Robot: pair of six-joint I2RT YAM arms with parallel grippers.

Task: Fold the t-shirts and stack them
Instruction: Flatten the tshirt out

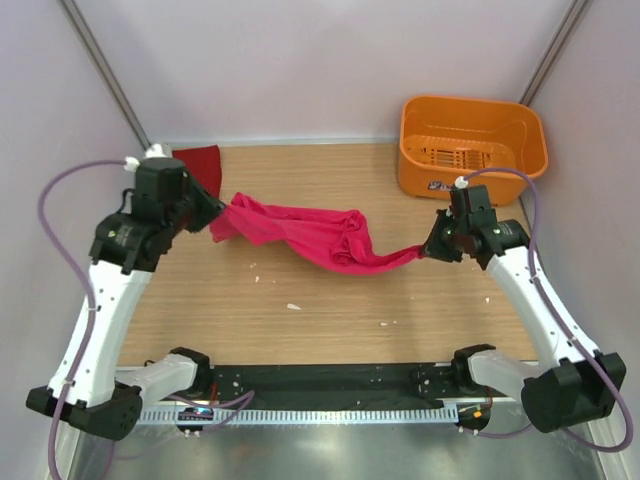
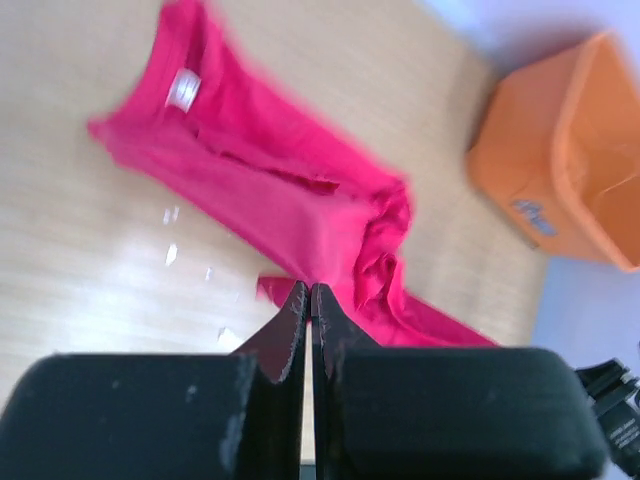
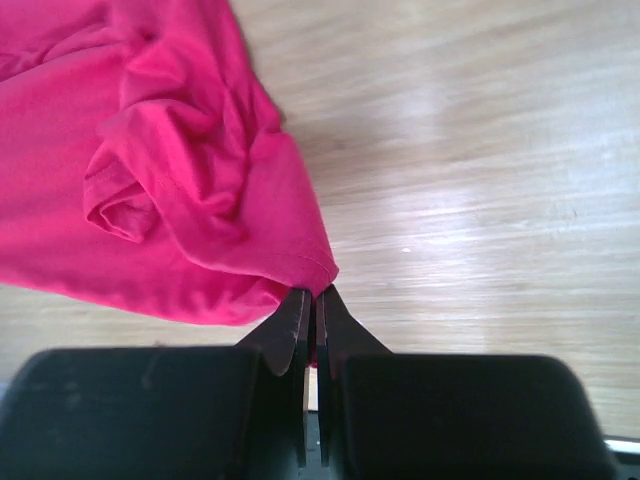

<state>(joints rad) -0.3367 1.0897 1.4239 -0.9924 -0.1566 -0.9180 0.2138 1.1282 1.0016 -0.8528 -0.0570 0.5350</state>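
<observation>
Across mid-table, the magenta t-shirt [image 1: 300, 235] sags between left gripper [image 1: 213, 226] and right gripper [image 1: 428, 250], each pinched shut on an end. Roomy tabletop [image 1: 330, 300] up front; crimson t-shirt [image 1: 200, 158] sits half hidden behind the left arm [image 1: 110, 290], back corner.

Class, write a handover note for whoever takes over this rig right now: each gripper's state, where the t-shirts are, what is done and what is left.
Left gripper: shut on one end of the pink t-shirt.
Right gripper: shut on the opposite end of it.
The pink t-shirt is strung between the two grippers over the table, bunched in the middle, not folded.
Red t-shirt: lies flat at the far left corner, partly hidden behind the left arm.
Orange basket: far right corner.
Done: the red one seems set aside.
Left: spread and fold the pink one, then stack the two.
</observation>
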